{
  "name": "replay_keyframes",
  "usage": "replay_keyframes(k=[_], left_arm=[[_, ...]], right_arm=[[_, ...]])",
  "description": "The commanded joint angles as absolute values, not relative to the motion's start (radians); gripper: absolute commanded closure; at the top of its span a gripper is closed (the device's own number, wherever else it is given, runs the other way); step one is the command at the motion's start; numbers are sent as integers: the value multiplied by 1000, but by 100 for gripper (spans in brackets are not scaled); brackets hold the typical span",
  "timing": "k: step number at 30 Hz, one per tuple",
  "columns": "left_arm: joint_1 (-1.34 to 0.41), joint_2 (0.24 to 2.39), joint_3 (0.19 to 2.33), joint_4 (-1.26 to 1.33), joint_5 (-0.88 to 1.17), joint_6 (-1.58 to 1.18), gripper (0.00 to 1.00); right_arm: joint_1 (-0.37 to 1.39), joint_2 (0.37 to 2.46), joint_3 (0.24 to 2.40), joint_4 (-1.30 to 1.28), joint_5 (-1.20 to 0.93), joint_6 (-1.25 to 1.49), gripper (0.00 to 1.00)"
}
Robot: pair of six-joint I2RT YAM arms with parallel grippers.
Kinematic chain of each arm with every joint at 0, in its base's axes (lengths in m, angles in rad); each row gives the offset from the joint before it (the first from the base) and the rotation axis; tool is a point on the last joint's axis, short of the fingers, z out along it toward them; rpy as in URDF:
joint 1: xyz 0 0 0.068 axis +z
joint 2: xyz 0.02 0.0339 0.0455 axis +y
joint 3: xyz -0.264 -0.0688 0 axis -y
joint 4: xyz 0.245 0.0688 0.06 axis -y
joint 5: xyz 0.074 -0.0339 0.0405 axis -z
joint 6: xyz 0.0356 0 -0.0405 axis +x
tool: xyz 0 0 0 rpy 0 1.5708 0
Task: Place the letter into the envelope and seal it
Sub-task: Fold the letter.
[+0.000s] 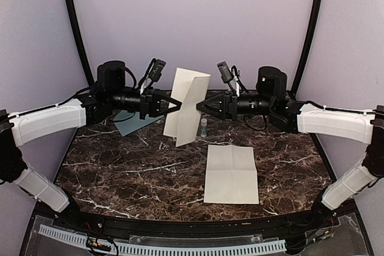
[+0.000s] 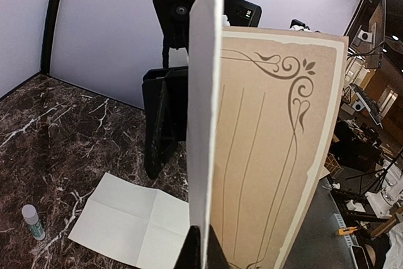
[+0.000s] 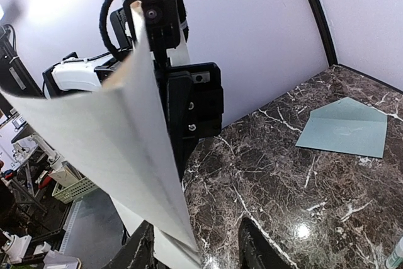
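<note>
- So, the letter (image 1: 187, 97) is up in the air mid-table, folded into a V. Its long axis is close to upright, top leaning a bit right in the top view.
- The left gripper (image 1: 177, 105) is clamped tight on the letter's left edge, fingers fully together on the paper.
- The right gripper (image 1: 200, 105) faces it from the other side. In its wrist view the fingers are apart, one either side of the letter's right edge. No pinch yet as far as I can see.
- The envelope (image 1: 133, 123) lies flat on the table (image 1: 120, 166) at the back left, just beyond the left gripper. It's well below the letter and nothing is touching it.
- My read: the left arm is clearly nearer the envelope, so the letter has to travel left and down, long axis tipped toward flat.
- Also on the table: a spare sheet (image 1: 231, 175) front right and a glue stick (image 1: 204, 126) just under the right gripper.
</note>
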State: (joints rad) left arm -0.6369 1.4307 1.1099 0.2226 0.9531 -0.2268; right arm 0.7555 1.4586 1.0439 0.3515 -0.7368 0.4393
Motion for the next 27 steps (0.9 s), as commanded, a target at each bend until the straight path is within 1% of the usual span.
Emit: replay_keyframes(k=[1,3,10,18,19,20,21,22,23,24,25,26,27], left_arm=[[-645,1432,1099,255,987,-231,100],[-647,1435,1099,253,988,-230,100],[-650,1439,1100,247,983,-226,100],[-650,1439,1102,242,971,-225,100],[-650,1438,1104,242,969,-225,97],[-650,1437,1105,238,964,-225,87],[-649,1432,1109,227,961,-218,81],[-649,1428,1110,220,947,-212,71],[-646,1418,1116,202,940,-199,66],[-644,1412,1118,194,924,-194,58],[-634,1397,1119,183,919,-184,54],[-621,1388,1120,180,905,-180,48],[-615,1370,1119,177,899,-175,45]], right_arm=[[769,1472,1072,448,-759,464,60],[771,1474,1076,453,-762,468,64],[775,1482,1075,487,-779,484,82],[776,1480,1071,493,-788,487,100],[778,1477,1070,488,-783,482,100],[778,1472,1069,481,-775,478,100],[778,1467,1068,474,-767,473,100],[778,1462,1065,466,-757,467,100],[778,1454,1064,455,-746,460,100],[778,1448,1061,446,-731,454,100],[777,1441,1059,433,-720,446,100],[778,1433,1058,422,-710,437,100],[778,1426,1057,412,-701,430,100]])
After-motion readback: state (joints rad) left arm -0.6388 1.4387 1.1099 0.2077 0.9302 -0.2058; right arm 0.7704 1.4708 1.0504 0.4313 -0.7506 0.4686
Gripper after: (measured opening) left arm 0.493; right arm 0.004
